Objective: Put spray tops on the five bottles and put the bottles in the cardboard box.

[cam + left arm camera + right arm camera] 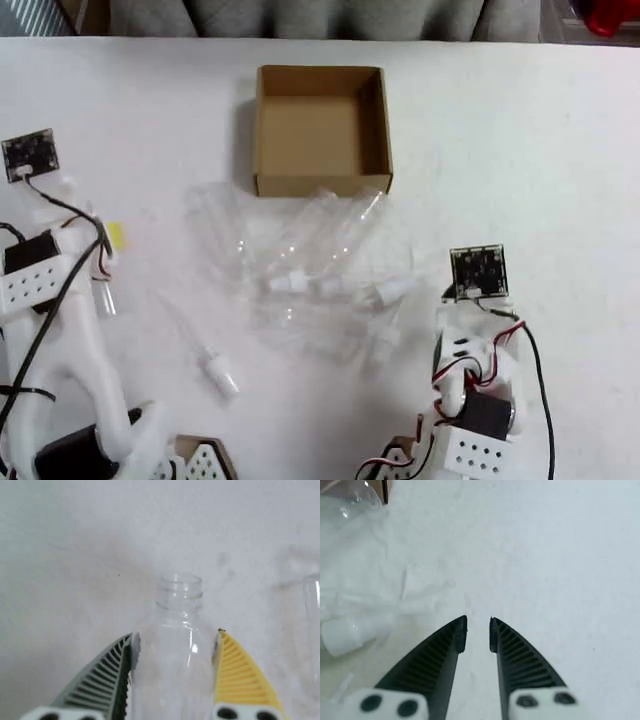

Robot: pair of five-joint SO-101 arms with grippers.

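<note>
My left gripper is shut on a clear bottle whose open neck has no top on it. In the high view this bottle hangs at the table's left side, by the gripper's yellow finger. A loose white spray top with a thin tube lies on the table right of the left arm. Several clear bottles lie heaped in front of the cardboard box, with white spray tops among them. My right gripper stands open by a narrow gap over bare table, right of the heap.
The cardboard box has nothing in it. A white spray top and clear plastic lie close beside the right gripper. A corner of the box shows far off. Bare white table stretches right of the box.
</note>
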